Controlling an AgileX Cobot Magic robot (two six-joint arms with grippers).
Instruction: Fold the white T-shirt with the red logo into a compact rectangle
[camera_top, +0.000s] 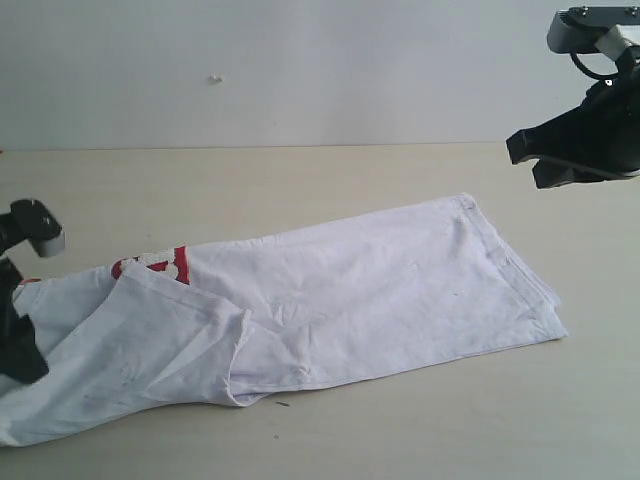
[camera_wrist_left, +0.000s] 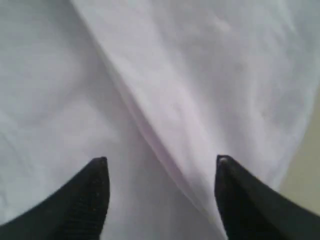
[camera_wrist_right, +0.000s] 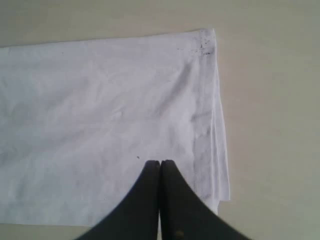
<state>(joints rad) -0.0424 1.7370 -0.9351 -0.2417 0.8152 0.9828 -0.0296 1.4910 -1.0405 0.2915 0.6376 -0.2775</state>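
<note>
The white T-shirt (camera_top: 350, 300) lies folded lengthwise across the table, running from the lower left up to the right. A short piece of the red logo (camera_top: 168, 264) peeks out near its left end, beside a turned-over flap. My left gripper (camera_wrist_left: 162, 162) hangs just above the shirt's left end with its jaws wide apart and only cloth (camera_wrist_left: 190, 90) below them, nothing between. At the left edge of the exterior view, only part of the left arm (camera_top: 20, 300) shows. My right gripper (camera_wrist_right: 160, 162) is shut and empty, raised above the shirt's hem end (camera_wrist_right: 212, 125).
The table (camera_top: 300, 180) is pale wood with a plain wall behind it. The right arm (camera_top: 585, 125) hovers high at the upper right, off the cloth. A tiny dark speck (camera_top: 283, 404) lies on the table in front of the shirt.
</note>
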